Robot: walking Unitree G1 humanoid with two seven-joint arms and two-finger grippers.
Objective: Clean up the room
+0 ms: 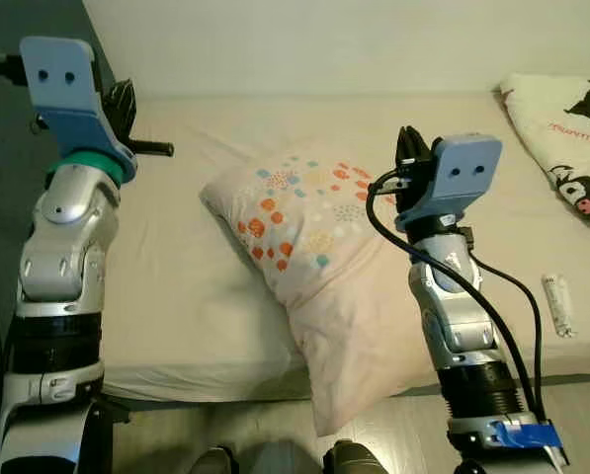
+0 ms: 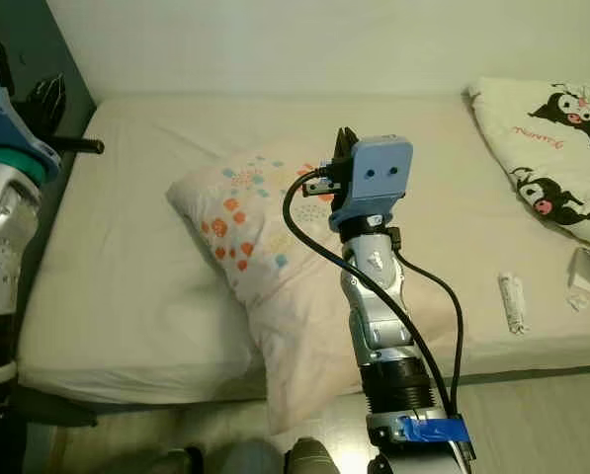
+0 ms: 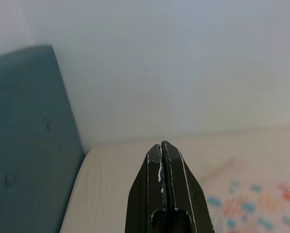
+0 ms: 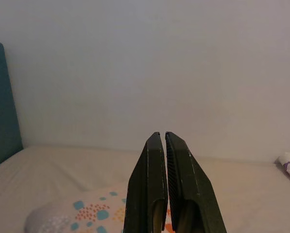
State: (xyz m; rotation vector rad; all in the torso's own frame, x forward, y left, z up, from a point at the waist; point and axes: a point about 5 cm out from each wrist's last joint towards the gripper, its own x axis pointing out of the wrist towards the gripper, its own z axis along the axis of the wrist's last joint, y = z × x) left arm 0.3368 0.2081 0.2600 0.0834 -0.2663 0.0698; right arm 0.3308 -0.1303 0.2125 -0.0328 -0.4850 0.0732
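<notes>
Pillow [image 1: 309,267] with orange and blue dots lies in the middle of the bed [image 1: 176,296], one corner hanging over the near edge toward you. Your right gripper [image 4: 162,141] is raised above the pillow, fingers pressed together, holding nothing. Your left gripper [image 3: 162,148] is up near the blue headboard [image 3: 23,141], fingers also together and empty. A cartoon-print blanket [image 2: 551,158] sits at the bed's far right corner. A small white tube [image 1: 558,304] lies on the sheet near the right edge.
</notes>
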